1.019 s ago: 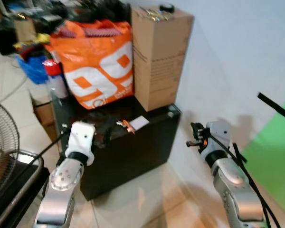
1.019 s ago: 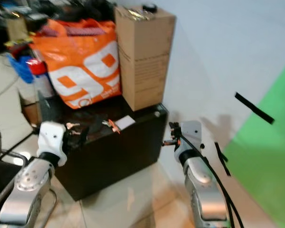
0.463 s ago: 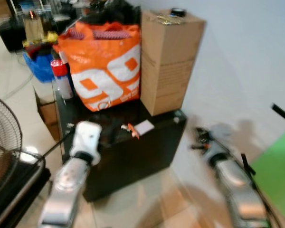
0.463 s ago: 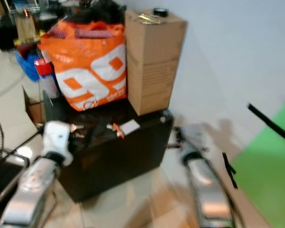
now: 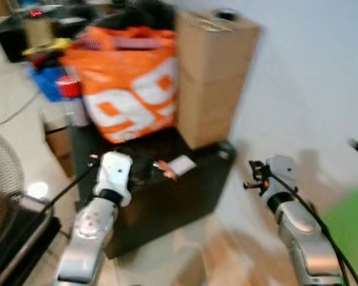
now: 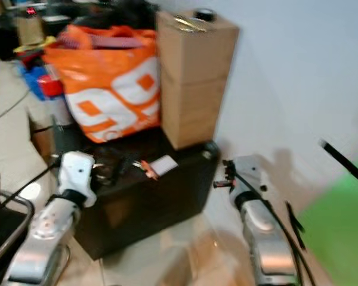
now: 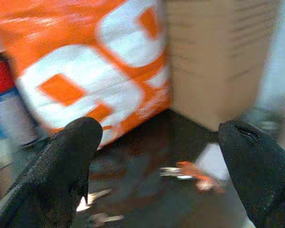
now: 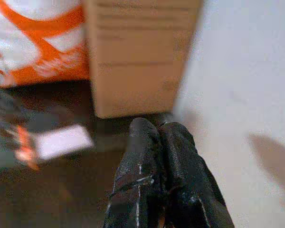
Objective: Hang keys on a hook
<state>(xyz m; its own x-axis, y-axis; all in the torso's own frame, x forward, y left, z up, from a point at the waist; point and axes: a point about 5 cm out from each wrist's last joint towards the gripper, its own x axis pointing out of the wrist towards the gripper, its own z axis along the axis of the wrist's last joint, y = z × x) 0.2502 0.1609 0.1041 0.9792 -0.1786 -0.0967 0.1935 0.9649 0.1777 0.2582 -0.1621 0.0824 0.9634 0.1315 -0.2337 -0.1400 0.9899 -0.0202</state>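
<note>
While approaching keys lying centre-frame on black cabinet | spreading left gripper wide over them | keeping right gripper pinched closed, empty | centring before closing

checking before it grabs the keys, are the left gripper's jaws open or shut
Open. In the left wrist view the left gripper has its two black fingers wide apart, with the keys lying on the black cabinet between them.

one orange bag, one cardboard box, one black cabinet, one white card, one red-capped bottle
</note>
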